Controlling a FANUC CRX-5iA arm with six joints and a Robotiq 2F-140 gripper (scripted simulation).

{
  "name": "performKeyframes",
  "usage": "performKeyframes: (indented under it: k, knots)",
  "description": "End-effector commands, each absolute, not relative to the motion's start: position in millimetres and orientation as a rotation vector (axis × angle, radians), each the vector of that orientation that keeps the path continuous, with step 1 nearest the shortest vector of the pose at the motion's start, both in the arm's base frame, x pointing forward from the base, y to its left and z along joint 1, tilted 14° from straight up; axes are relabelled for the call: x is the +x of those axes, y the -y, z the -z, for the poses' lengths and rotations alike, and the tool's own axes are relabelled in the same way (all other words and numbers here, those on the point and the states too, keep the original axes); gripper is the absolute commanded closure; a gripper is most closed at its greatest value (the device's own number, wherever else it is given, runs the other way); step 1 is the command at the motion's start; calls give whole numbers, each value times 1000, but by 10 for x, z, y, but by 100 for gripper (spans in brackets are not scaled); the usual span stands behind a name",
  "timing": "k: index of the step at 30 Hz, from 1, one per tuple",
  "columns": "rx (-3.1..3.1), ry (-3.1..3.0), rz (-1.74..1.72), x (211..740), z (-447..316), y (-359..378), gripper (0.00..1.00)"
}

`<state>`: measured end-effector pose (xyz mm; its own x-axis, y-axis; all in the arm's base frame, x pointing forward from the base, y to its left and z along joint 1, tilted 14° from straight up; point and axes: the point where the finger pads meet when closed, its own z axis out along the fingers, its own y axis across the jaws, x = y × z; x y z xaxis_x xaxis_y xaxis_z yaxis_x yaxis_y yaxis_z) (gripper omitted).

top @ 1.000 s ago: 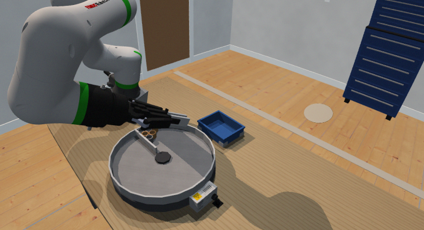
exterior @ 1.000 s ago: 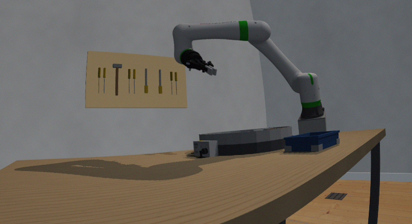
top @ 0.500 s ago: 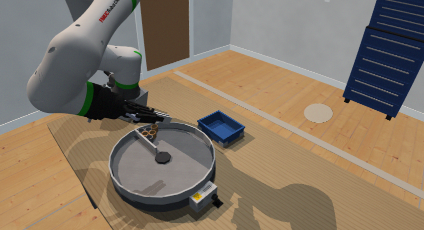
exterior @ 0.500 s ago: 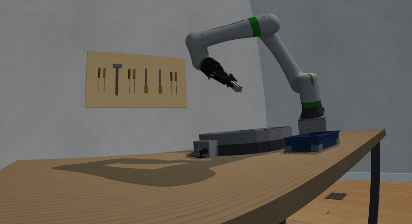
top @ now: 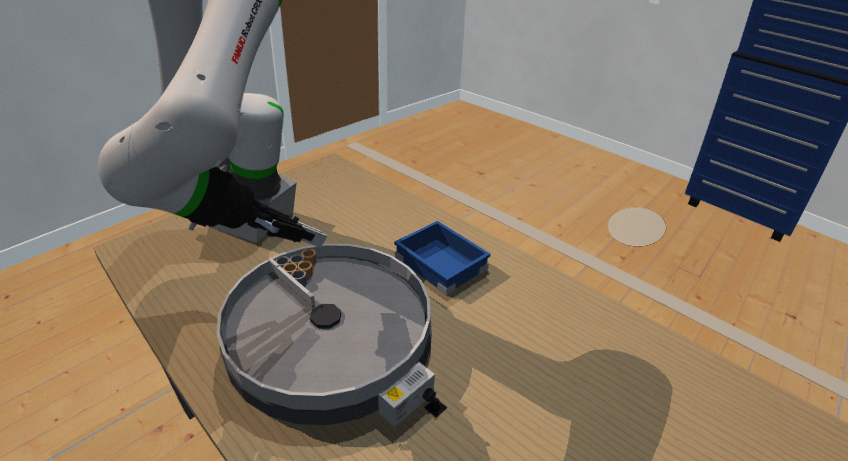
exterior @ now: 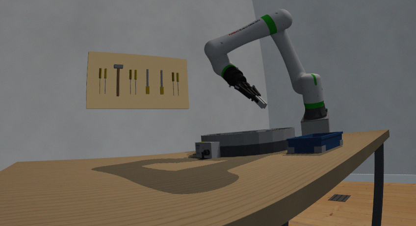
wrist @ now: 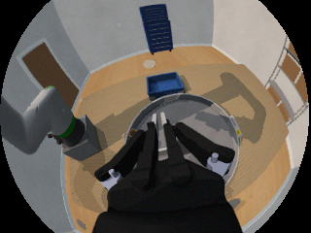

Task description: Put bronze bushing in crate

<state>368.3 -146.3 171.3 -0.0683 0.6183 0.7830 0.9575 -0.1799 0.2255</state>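
A grey control box (top: pixel 404 395) sits at the turning table's (top: pixel 380 260) near rim. Bushings (top: pixel 297 265) cluster against its divider (top: pixel 295 284) at the far side; the blue crate (top: pixel 441 255) stands just beside. The bent arm hangs its hand (exterior: pixel 261 102) above, closed, empty.

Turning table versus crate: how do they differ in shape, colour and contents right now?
The turning table is round and grey; the crate is rectangular and blue. The turning table holds a cluster of bushings beside its divider; the crate shows none inside. Both are open-topped, walled, and sit side by side on the wooden table.
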Motion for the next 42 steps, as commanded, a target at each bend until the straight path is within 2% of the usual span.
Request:
performKeyframes:
  k: [1, 21, 42]
  knots:
    - [-1821, 1717, 1119, 3541, -1544, 1352, 94]
    - [-1860, 1798, 1021, 3088, -995, 967, 94]
    - [-1869, 1814, 999, 2999, -883, 885, 94]
